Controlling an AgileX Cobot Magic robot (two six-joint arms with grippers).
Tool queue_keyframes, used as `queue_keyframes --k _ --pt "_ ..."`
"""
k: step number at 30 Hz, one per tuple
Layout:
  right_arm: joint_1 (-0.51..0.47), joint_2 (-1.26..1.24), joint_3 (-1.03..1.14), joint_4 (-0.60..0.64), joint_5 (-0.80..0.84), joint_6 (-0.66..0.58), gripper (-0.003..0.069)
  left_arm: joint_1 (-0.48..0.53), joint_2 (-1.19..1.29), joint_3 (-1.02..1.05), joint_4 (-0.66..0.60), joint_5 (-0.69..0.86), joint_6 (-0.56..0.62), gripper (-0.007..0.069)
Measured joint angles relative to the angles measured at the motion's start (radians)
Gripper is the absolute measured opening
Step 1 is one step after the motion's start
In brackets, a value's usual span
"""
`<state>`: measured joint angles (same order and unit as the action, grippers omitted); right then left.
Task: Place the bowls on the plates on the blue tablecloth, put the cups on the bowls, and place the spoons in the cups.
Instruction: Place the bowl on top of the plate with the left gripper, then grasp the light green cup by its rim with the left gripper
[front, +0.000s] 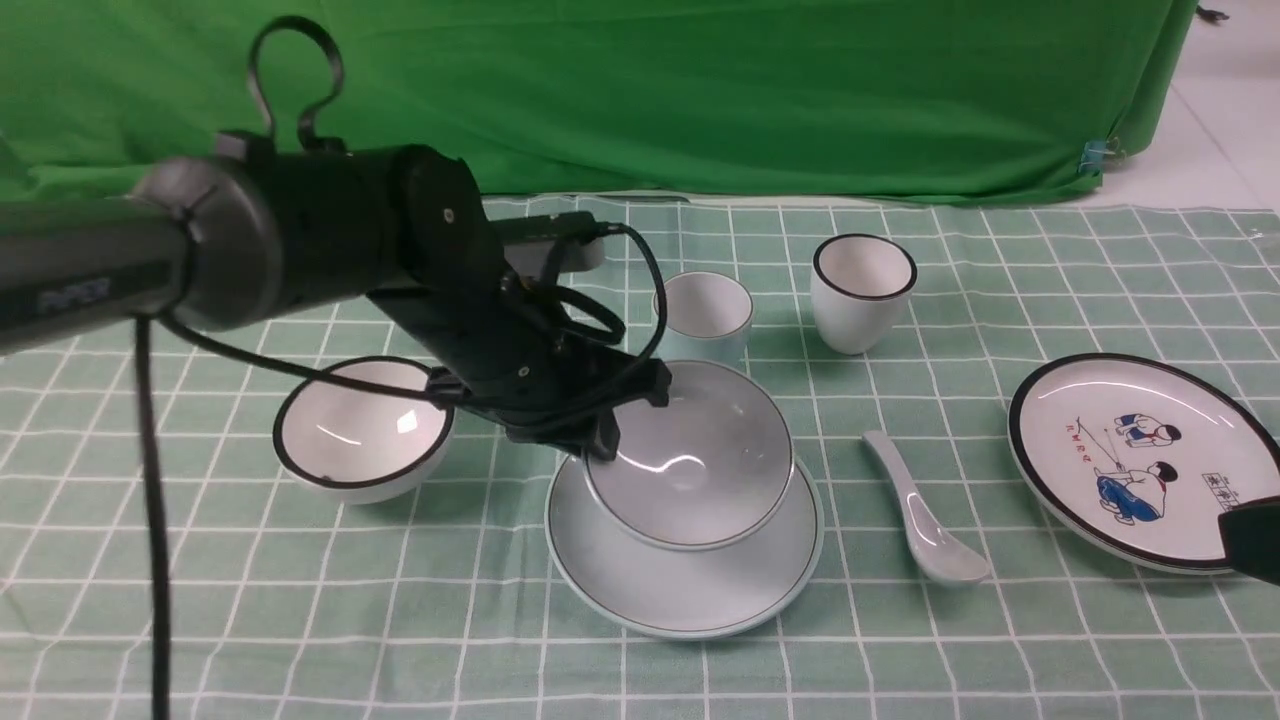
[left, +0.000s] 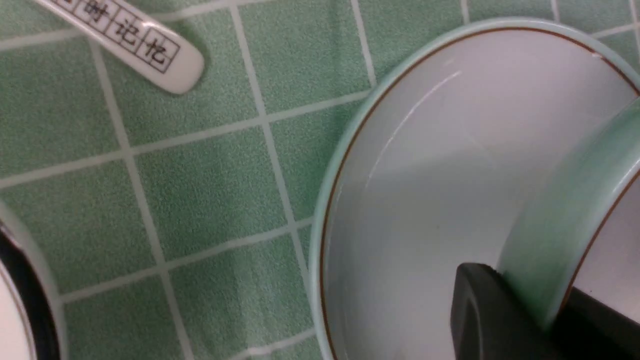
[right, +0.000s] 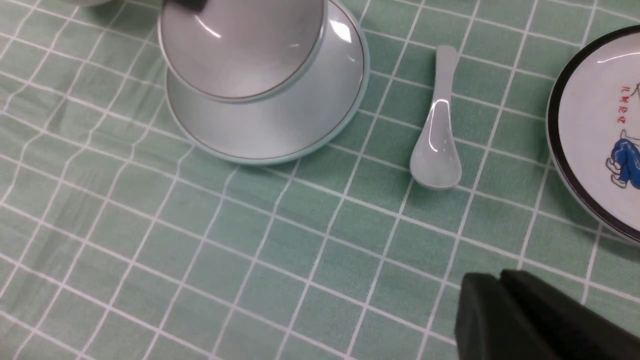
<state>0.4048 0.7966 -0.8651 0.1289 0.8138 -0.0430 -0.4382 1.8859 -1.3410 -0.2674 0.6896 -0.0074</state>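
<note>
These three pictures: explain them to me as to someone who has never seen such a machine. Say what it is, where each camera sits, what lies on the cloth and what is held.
It is a robot with two arms, each ending in a claw. The front view looks forward from between the arms; the other two come from cameras on each wrist.

The left claw pinches the rim of the pale-blue bowl, tilted over the pale-blue plate. The left wrist view shows one finger outside the rim and the other inside. The right claw looks shut and holds nothing.

On the checked tablecloth also lie a black-rimmed bowl, a pale-blue cup, a black-rimmed cup, a plain spoon, a cartoon plate, and a spoon handle with printed characters.
</note>
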Motion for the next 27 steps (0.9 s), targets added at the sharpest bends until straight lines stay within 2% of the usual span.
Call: queue_keyframes --k 3,9,11,13,14,16,18,22,27 --pt "0.0 0.0 0.0 0.0 0.001 0.0 0.0069 0.0 0.027 -0.007 0.003 0.013 -0.002 0.0033" --pt "0.0 0.0 0.0 0.0 0.001 -0.001 0.007 0.0 0.043 -0.01 0.004 0.017 -0.002 0.0142" --pt "0.0 0.0 0.0 0.0 0.001 -0.001 0.007 0.0 0.042 -0.016 0.006 0.021 -0.002 0.0241" --pt "0.0 0.0 0.0 0.0 0.002 -0.001 0.007 0.0 0.04 -0.025 0.007 0.032 -0.002 0.0277" --pt "0.0 0.0 0.0 0.0 0.002 -0.002 0.007 0.0 0.03 -0.052 0.018 0.055 -0.003 0.033" --pt "0.0 0.0 0.0 0.0 0.002 -0.003 0.007 0.0 0.01 -0.104 0.046 0.066 -0.024 0.0382" --pt "0.0 0.0 0.0 0.0 0.002 -0.003 0.007 0.0 -0.001 -0.143 0.058 0.059 -0.034 0.0402" --pt "0.0 0.0 0.0 -0.001 0.003 -0.003 0.0074 0.0 0.028 -0.322 0.085 -0.057 -0.048 0.0423" --pt "0.0 0.0 0.0 -0.001 0.003 -0.004 0.0076 0.0 0.17 -0.466 0.098 -0.041 -0.049 0.0423"
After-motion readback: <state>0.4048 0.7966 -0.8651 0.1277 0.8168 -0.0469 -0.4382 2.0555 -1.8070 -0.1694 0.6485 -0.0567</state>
